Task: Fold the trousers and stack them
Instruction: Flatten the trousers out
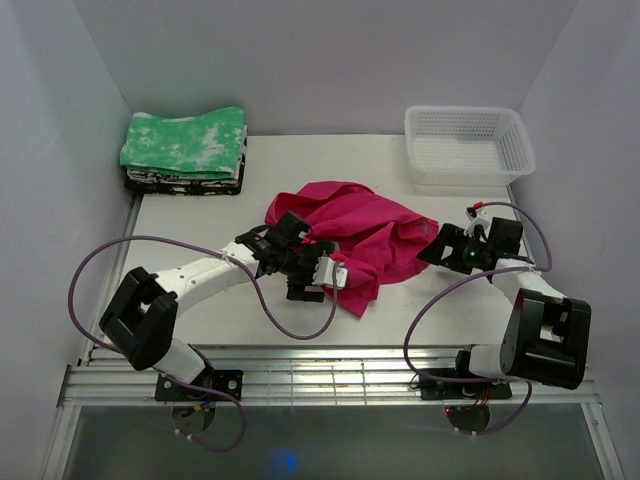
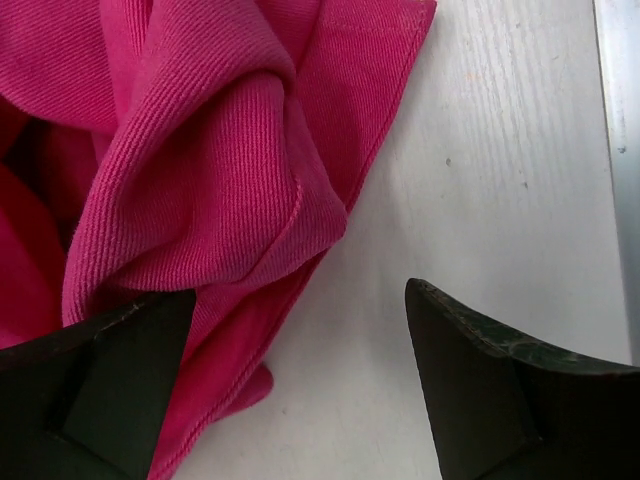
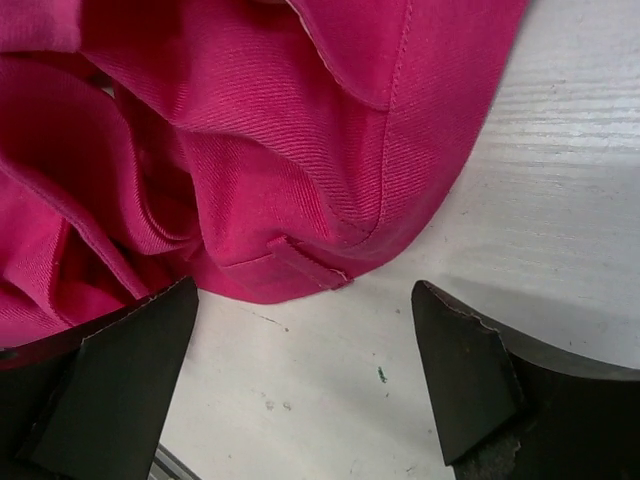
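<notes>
The magenta-pink trousers (image 1: 350, 230) lie crumpled in a heap at the middle of the white table. My left gripper (image 1: 322, 277) is open at the heap's near left edge; in the left wrist view a fold and hem of the trousers (image 2: 200, 170) lie by the left finger, with bare table between the jaws. My right gripper (image 1: 438, 247) is open at the heap's right edge; in the right wrist view the trousers' waistband with a belt loop (image 3: 305, 263) lies just ahead of the jaws, not gripped.
A folded green-and-white mottled cloth (image 1: 185, 143) sits on a dark folded stack at the back left. A white mesh basket (image 1: 467, 145) stands at the back right. Purple cables loop from both arms. A metal rail (image 1: 330, 380) runs along the near edge.
</notes>
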You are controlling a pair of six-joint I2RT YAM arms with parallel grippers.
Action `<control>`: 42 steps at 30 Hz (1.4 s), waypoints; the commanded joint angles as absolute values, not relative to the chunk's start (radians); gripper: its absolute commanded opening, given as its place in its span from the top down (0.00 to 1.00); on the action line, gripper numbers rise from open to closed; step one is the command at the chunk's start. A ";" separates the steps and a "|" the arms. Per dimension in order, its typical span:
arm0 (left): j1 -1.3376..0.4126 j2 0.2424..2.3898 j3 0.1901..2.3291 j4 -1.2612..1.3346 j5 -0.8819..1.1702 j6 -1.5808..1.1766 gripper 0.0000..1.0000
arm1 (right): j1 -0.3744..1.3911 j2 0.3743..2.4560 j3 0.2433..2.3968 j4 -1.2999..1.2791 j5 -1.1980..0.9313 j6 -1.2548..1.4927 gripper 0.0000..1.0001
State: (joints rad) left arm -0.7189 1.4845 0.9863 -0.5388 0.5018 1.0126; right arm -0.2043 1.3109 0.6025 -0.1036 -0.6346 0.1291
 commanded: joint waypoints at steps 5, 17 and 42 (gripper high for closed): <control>-0.765 1.490 1.035 -0.416 0.466 1.017 0.07 | -0.202 1.408 0.528 0.172 -0.626 0.267 0.14; -0.695 1.273 1.009 -0.473 0.498 0.769 0.11 | -0.204 1.419 0.600 0.224 -0.704 0.255 0.92; -0.756 1.451 0.899 -0.423 0.615 1.137 0.21 | -0.272 1.091 1.003 -0.389 -0.747 -0.259 0.92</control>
State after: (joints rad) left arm -0.7517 1.4002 0.8799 -0.4461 0.6167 1.0908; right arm -0.2619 1.1351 0.9180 -0.3397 -0.7177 -0.1581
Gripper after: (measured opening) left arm 0.816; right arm 0.087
